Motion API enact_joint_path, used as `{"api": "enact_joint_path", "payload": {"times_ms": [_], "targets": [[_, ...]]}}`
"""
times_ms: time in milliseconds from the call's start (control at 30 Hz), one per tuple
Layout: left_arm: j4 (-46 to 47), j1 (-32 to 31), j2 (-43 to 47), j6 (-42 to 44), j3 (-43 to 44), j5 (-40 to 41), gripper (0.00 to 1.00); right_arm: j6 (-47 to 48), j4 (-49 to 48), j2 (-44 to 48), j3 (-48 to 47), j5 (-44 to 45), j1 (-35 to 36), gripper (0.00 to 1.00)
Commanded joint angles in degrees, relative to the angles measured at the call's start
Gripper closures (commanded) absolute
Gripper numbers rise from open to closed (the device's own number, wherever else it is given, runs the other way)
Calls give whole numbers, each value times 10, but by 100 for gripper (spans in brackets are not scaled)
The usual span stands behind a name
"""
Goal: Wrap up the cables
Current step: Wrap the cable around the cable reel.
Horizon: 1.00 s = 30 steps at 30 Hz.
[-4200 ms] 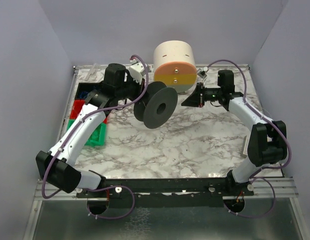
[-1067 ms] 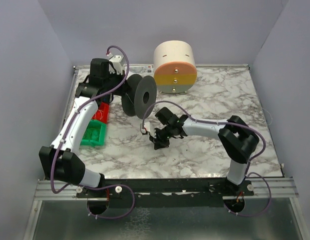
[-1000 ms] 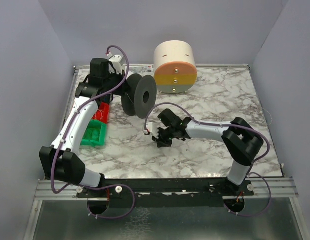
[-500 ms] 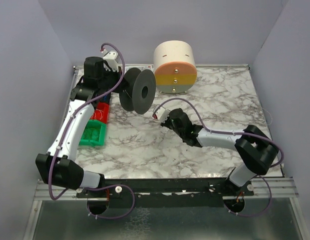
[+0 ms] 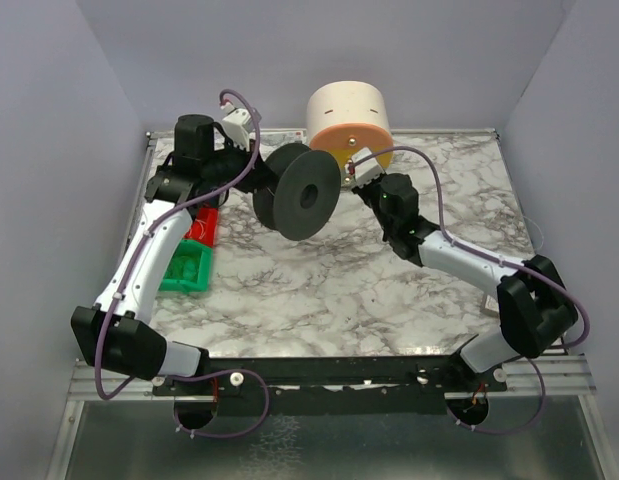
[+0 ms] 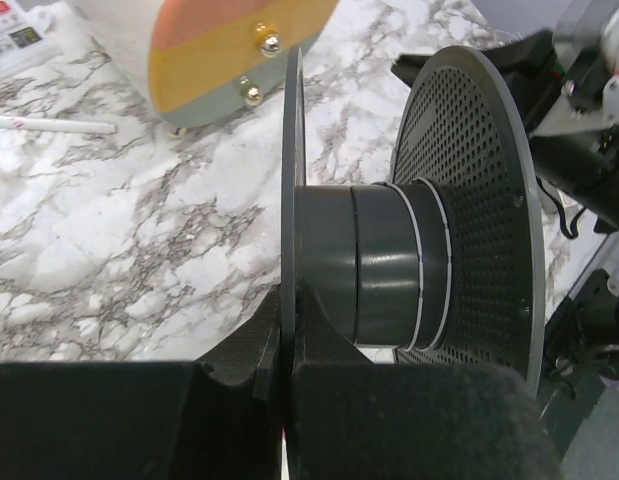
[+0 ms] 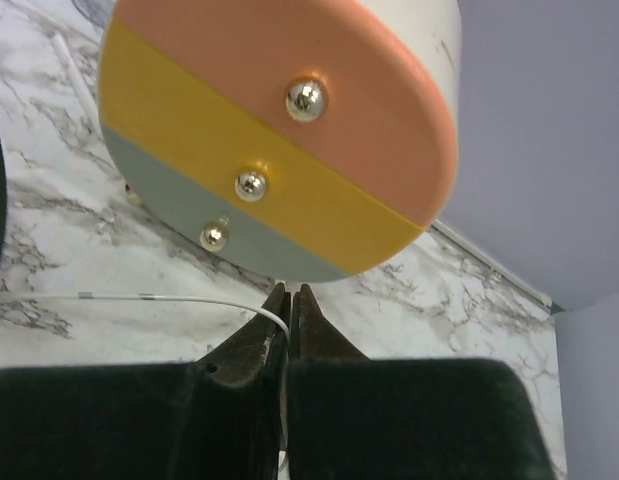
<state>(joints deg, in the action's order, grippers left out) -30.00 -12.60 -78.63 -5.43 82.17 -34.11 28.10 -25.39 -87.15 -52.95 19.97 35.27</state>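
Up from the middle of the table since half a second ago, the right gripper (image 7: 290,300) now sits at the back, just in front of a striped drum (image 5: 349,112), while the dark grey spool (image 5: 301,197) has shifted right to meet it. Its jaws are pressed together on the cable (image 7: 149,297), a hair-thin white strand that runs level from the fingertips toward the left edge of the right wrist view. There a dark curve shows, probably the spool's rim (too little of it to be sure).

The left gripper (image 6: 286,335) holds the spool in the air above the marble table (image 5: 389,290), jaws clamped narrow on one solid flange. The other flange, perforated, faces the right arm. Two pale thin turns ring the hub, seen in the left wrist view.

The drum lies on its side with its face banded orange, yellow and grey-green, a small metal knob on each band. A red bin (image 5: 201,224) and a green bin (image 5: 186,270) stand by the table's left edge, under the left arm.
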Motion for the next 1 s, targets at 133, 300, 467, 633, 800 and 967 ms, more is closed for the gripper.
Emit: {"api": "enact_joint_path", "payload": {"times_ms": [133,300,467,633,800,967], "targets": [[-48,-60,10,80,7,-5,100,-59,19,26,-53,-55,-23,100],[-77,-97,1,123,11,36,100,-120,60,37,-95,-126,-60,100],[-78,-108,-2,138,11,92,100,-134,125,50,-138,-212,-84,99],[-77,-117,-3,146,16,171,100,-76,239,56,-207,-271,-94,99],[-78,-121,-2,150,22,186,100,-15,446,39,-303,-352,-107,99],[-78,-125,-1,162,24,200,100,23,659,-3,-422,-444,-109,100]]}}
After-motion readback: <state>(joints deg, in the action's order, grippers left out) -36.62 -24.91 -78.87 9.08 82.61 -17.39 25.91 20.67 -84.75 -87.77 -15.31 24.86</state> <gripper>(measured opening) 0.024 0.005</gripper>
